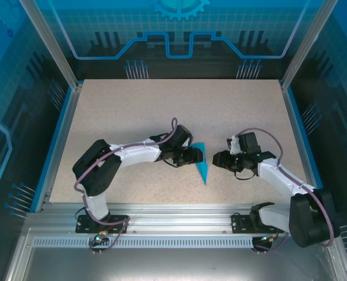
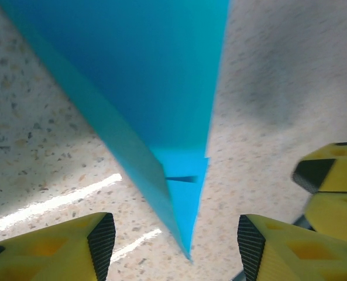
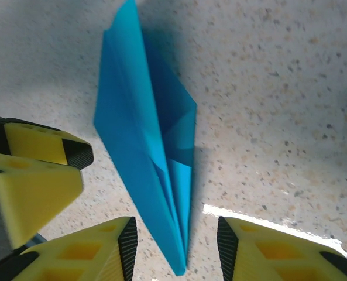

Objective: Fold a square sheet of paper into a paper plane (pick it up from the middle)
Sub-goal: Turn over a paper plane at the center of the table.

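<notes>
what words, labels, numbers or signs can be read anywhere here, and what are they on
None can be read.
The paper plane is plain blue, with no print on it.
The back wall has a gear shape and line patterns but no letters.
The table is speckled and unmarked.

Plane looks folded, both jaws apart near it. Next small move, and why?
Probably lift the right gripper straight up and clear. The paper plane lies creased on the table, to the left of its open fingers, so nothing is held. The left gripper straddles it, open, its fingers close to the right's; raising one first should avoid a clash.
</notes>
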`<action>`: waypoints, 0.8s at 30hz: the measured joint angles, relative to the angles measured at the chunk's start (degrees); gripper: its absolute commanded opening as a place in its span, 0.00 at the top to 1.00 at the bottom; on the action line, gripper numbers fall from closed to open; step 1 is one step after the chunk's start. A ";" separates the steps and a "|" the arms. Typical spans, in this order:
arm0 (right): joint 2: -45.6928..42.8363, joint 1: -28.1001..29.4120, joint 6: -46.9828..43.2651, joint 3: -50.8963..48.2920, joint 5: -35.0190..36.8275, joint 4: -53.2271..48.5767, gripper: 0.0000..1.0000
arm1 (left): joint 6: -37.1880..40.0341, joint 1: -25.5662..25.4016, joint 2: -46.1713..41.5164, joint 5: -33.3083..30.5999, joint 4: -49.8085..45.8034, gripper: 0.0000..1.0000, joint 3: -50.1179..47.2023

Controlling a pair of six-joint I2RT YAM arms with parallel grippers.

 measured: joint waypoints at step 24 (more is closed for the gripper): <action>16.72 7.76 -0.66 5.25 -0.48 4.28 0.52 | 0.09 -0.72 1.68 -3.65 -3.06 0.93 -1.75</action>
